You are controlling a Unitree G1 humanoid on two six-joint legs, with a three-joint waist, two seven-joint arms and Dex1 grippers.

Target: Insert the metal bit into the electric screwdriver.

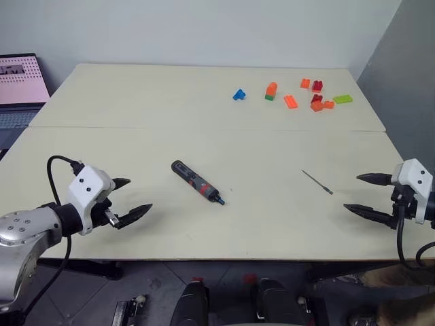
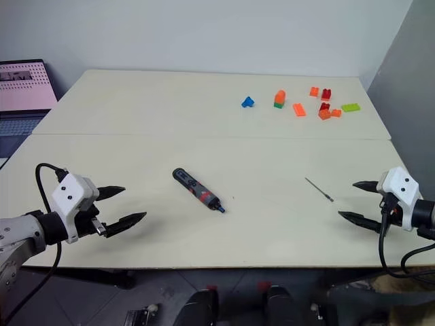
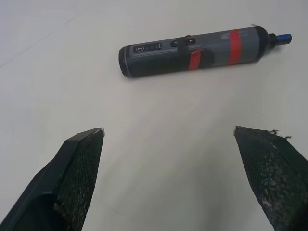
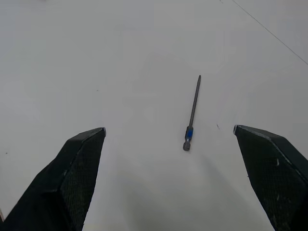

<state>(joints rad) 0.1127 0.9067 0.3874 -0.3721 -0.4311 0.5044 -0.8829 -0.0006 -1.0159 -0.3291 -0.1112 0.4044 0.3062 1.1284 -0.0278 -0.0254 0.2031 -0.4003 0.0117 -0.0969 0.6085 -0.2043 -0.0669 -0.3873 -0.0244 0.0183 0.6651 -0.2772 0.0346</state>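
Lying apart on the bench point(image 1: 136, 238), electric screwdriver point(image 1: 197, 182) and metal bit point(image 1: 317, 182); the bit's blue band appears in the right wrist view; left gripper point(image 1: 133, 198) and right gripper point(image 1: 366, 193) both released, empty.

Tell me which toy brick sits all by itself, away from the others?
The blue brick. It lies apart on the table, to the left of the orange-and-green brick; the other orange, red and green bricks are bunched together further right.

Right wrist view: thin straight grey metal bit point(image 4: 193, 109) with a blue band near its thicker end lies flat on the pale, bare surface point(image 4: 120, 72). Right gripper point(image 4: 168, 139): two black textured jaws spread wide, empty, the bit lying beyond the tips, between them, touching neither.
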